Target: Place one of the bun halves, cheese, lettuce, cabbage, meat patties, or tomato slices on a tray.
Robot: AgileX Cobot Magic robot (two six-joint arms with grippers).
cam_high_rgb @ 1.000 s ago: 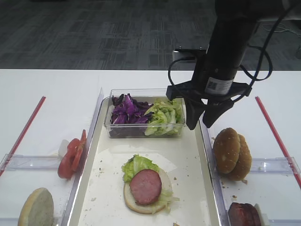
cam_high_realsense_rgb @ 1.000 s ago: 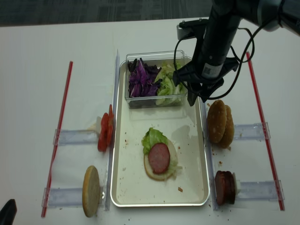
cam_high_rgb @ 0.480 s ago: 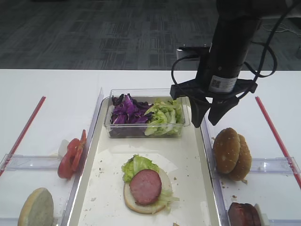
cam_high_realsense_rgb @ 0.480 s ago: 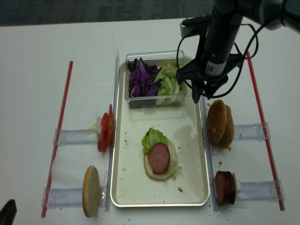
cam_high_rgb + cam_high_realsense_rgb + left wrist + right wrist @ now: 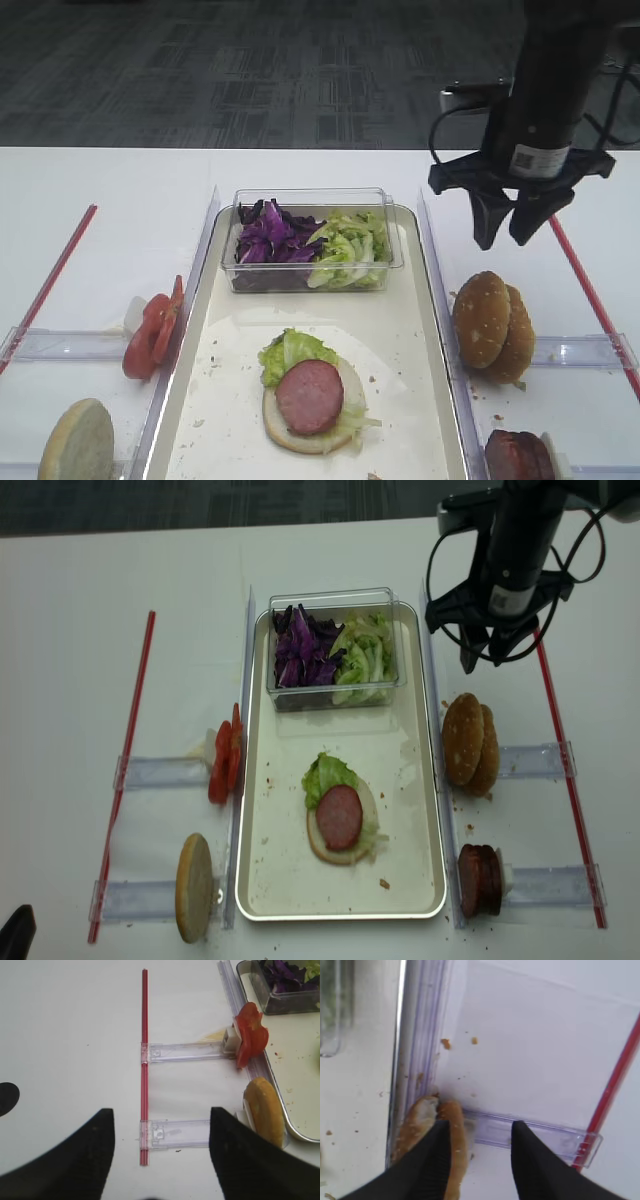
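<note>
STEP: approach to pick, judged | right hand part open, empty, hovering above the sesame bun halves standing on edge right of tray | NEXT: likely descend, straddle one bun half, close | left hand open, idle.

Bench: smooth, matt white surface. Tray: cream-white bed with a raised, silvery metallic rim. Tub: clear glossy plastic. Holders: transparent plastic. Strips: red, smooth. Bun halves: golden-brown, seeded crust, matt. Tomato slices: glossy red skin.
</note>
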